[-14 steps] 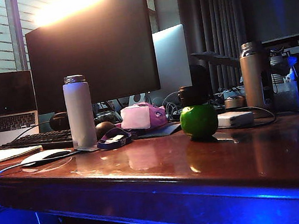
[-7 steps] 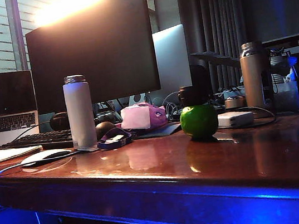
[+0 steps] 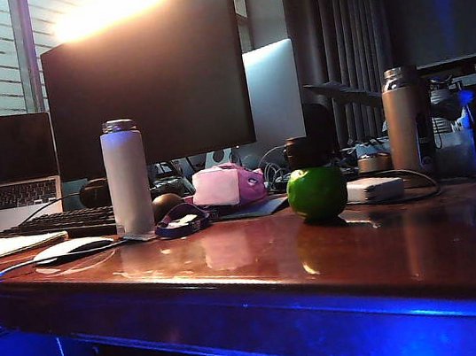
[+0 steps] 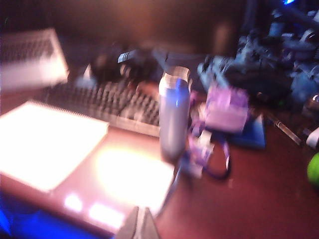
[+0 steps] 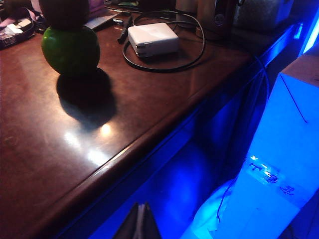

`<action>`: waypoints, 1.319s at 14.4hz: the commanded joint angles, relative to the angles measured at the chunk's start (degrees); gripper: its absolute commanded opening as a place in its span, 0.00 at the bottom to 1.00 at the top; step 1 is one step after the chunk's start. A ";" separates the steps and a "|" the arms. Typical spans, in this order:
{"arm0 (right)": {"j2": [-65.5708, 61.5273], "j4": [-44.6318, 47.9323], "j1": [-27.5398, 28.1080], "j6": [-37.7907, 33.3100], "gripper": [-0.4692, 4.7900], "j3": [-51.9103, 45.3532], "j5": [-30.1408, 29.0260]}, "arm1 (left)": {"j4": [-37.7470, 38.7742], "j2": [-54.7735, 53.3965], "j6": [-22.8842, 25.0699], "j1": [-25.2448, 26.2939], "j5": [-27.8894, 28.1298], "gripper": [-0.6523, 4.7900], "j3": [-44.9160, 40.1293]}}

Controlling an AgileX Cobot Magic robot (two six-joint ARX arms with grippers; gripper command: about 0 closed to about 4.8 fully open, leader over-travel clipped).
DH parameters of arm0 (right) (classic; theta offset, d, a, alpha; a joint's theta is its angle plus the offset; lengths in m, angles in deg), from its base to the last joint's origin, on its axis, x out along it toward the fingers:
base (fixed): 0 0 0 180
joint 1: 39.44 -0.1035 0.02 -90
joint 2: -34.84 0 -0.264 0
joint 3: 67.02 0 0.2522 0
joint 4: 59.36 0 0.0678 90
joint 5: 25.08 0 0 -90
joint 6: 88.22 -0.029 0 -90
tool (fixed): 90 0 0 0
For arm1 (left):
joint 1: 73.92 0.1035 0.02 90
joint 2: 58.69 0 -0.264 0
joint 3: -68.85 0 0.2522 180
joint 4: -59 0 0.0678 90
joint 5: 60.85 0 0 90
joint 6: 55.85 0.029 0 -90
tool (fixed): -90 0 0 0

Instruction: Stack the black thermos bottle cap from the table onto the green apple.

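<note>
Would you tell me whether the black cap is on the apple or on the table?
On the apple: the black thermos bottle cap sits atop the green apple.

Left pincer (image 4: pixel 138 222): only the tips enter the left wrist view, two pale grey, pointed fingers pressed side by side into a narrow wedge, blurred, with no screws, cables or markings legible. Right pincer (image 5: pixel 140 222): likewise seen only as tips in the right wrist view, two dark, tapered fingers meeting along a thin central seam, lit faintly reddish on one flank. Neither arm appears in the exterior view.
</note>
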 commanded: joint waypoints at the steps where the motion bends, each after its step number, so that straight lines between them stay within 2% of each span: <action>1: 0.07 -0.33 -0.02 -0.15 0.09 0.17 -0.04 | -5.20 10.19 -4.66 0.02 3.63 0.11 -13.73; 3: 0.07 -0.33 -0.02 -0.15 0.09 0.17 -0.02 | -6.32 19.61 -7.37 0.02 6.36 0.11 -23.93; 7: 0.07 -0.33 -0.02 -0.15 0.09 0.17 -0.04 | -6.25 32.46 -7.39 0.02 10.36 0.11 -35.80; 13: 0.07 -0.33 -0.02 -0.15 0.09 0.17 -0.04 | -7.02 36.52 -7.15 0.02 12.31 0.11 -44.06; 14: 0.07 -0.33 -0.02 -0.15 0.09 0.17 -0.04 | -4.50 36.54 -6.88 0.02 12.31 0.11 -44.02; 16: 0.07 -0.33 -0.02 -0.15 0.09 0.17 -0.04 | -4.13 36.54 -3.98 0.02 12.28 0.11 -44.02; 19: 0.07 -0.33 -0.02 -0.15 0.09 0.17 -0.04 | -4.24 36.54 -3.96 0.02 12.28 0.11 -44.02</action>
